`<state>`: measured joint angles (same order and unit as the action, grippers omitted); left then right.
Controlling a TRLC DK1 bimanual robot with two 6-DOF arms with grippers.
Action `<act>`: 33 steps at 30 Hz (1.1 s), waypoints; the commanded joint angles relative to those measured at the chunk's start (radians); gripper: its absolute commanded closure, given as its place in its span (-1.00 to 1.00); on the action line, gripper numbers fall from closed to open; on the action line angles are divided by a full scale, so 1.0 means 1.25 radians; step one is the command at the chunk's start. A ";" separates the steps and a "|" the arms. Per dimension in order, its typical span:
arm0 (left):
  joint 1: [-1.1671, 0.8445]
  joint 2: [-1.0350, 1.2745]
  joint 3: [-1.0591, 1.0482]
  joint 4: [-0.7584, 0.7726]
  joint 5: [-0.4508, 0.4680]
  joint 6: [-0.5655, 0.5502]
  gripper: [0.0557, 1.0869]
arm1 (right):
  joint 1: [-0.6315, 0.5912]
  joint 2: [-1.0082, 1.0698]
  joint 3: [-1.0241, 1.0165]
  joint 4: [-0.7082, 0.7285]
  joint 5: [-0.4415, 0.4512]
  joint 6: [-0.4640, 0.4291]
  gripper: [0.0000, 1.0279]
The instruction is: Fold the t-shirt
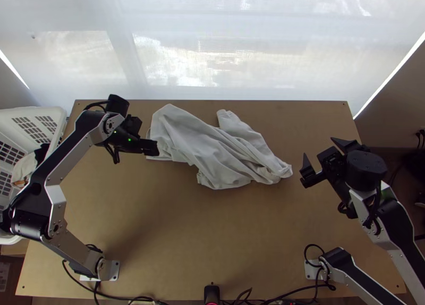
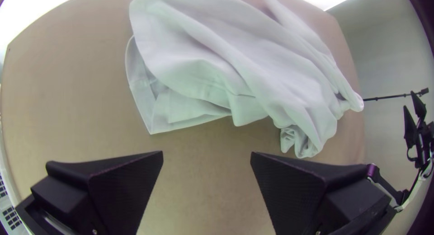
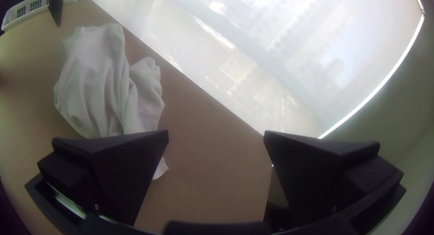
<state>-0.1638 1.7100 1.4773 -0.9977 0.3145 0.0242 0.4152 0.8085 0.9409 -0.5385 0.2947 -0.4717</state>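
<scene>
Silver-and-black left arm (image 1: 55, 195) sharply bent; left flat-fingered black gripper (image 1: 155, 147) open. Right flat-fingered black gripper (image 1: 319, 148) likewise open.

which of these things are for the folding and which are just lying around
For the job:
- t-shirt, bunched on the table
- left gripper, open
- right gripper, open

Just lying about, it seems:
- white basket by the table's left side
- cloth inside it
- black device at the near edge
</scene>
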 commanded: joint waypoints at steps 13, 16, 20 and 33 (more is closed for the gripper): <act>-0.001 0.189 0.053 0.203 0.028 -0.097 -0.83 | 0.002 -0.028 -0.013 -0.037 0.007 -0.008 -0.91; -0.011 0.218 0.082 0.215 0.028 -0.102 -0.83 | 0.000 -0.031 -0.018 -0.039 0.011 -0.008 -0.91; -0.022 0.238 0.112 0.218 0.029 -0.103 -0.72 | -0.001 -0.033 -0.023 -0.040 0.015 -0.010 -0.91; -0.008 0.242 0.125 0.205 0.065 -0.077 0.93 | -0.002 -0.027 -0.027 -0.026 0.017 -0.017 -0.91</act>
<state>-0.1837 2.0209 1.6276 -0.7300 0.3897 -0.0856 0.4122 0.7696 0.9089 -0.5838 0.3145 -0.4908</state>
